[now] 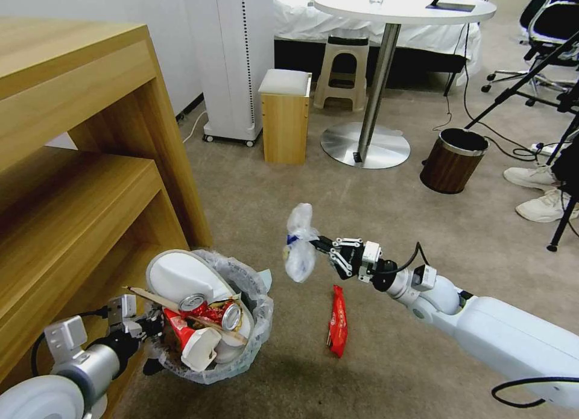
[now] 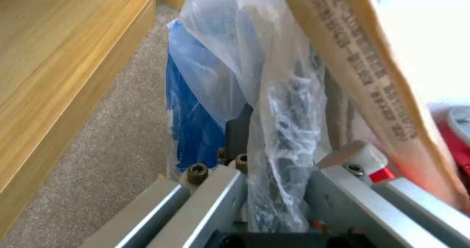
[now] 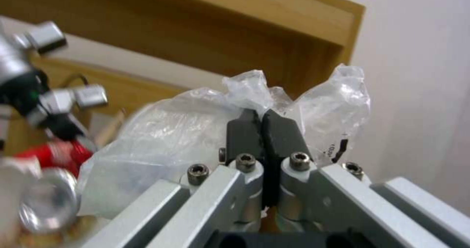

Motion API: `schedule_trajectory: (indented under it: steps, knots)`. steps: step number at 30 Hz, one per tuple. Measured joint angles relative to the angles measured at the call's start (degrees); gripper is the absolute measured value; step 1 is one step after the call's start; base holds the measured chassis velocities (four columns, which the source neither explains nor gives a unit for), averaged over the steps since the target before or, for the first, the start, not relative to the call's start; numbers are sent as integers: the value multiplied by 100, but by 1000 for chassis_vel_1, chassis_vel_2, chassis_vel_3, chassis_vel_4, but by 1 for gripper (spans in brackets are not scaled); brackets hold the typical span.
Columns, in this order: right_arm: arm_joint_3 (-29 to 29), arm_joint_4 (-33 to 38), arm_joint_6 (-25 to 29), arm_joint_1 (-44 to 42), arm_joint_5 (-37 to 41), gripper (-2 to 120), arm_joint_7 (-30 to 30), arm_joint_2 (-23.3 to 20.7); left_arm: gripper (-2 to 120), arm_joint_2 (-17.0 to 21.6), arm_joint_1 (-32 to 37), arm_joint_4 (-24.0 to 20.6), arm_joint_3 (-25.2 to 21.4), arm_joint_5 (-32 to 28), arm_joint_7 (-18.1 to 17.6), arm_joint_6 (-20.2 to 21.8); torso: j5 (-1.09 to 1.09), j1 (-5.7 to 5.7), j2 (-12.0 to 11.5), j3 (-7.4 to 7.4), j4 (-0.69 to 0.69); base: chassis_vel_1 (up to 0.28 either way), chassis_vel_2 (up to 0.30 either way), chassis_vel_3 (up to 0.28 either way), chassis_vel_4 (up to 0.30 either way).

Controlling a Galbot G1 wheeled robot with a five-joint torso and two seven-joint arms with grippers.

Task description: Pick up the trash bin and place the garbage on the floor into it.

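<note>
The trash bin, lined with a crinkled plastic bag, hangs at the lower left beside the wooden shelf. My left gripper is shut on its rim. In the left wrist view the fingers pinch the bag and the blue wall. In the bin lie a white slipper, red cans, a wooden stick and a red-white carton. My right gripper is shut on a crumpled clear plastic bag, held in the air to the right of the bin. The right wrist view shows the pads closed on the plastic bag. A red wrapper lies on the floor.
The wooden shelf unit stands close on the left. Farther back are a small wooden stool, a round white table on a metal foot and a brown wood-grain bin. A person's white shoes and tripod legs are at the right.
</note>
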Motion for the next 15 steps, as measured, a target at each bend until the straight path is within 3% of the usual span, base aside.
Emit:
schedule_trajectory:
  steps: [15]
  knots:
    - [-983, -26, 59, 834, 136, 0, -212, 691, 0, -84, -46, 48, 48, 100, 49, 13, 2, 0, 0, 0, 0, 0, 0, 0, 0]
